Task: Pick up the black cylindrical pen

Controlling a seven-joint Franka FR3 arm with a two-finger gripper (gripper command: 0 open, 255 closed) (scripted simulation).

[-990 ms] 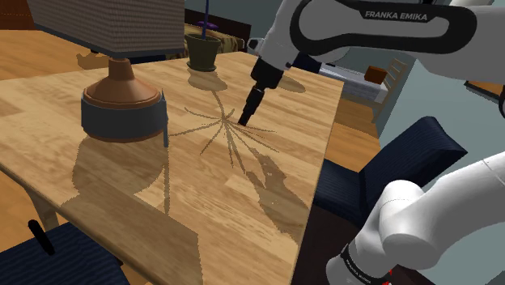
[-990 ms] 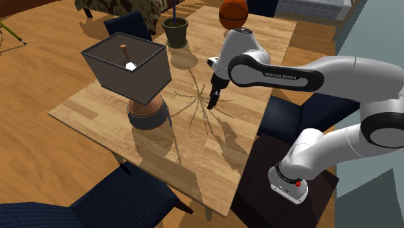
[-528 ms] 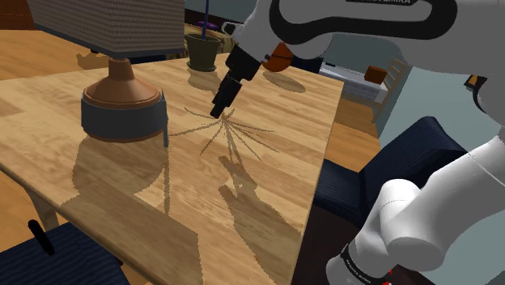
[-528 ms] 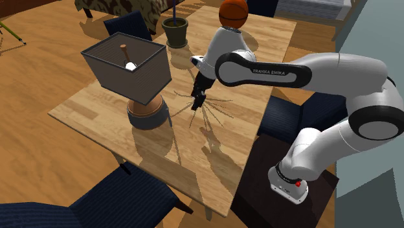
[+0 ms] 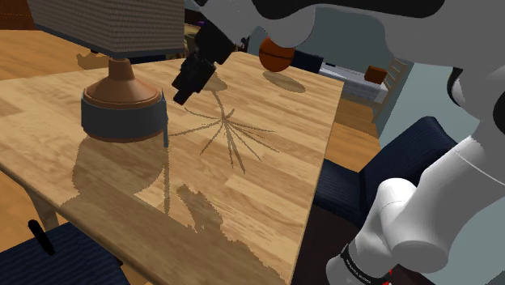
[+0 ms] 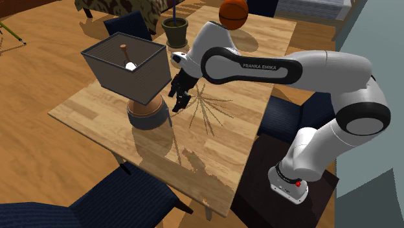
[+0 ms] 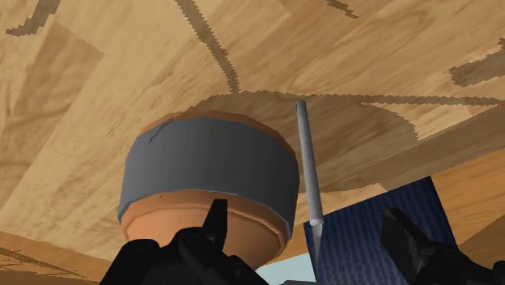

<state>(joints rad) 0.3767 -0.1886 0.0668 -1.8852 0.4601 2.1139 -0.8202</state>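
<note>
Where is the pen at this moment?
In the wrist view the thin grey pen stands upright on the table close beside the lamp base, ahead of the open gripper.

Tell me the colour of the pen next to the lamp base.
Grey, not black. The pen shows best in the wrist view, beside the lamp base.

Slim grey pen (image 7: 307, 166) beside lamp base (image 7: 206, 174)
</note>
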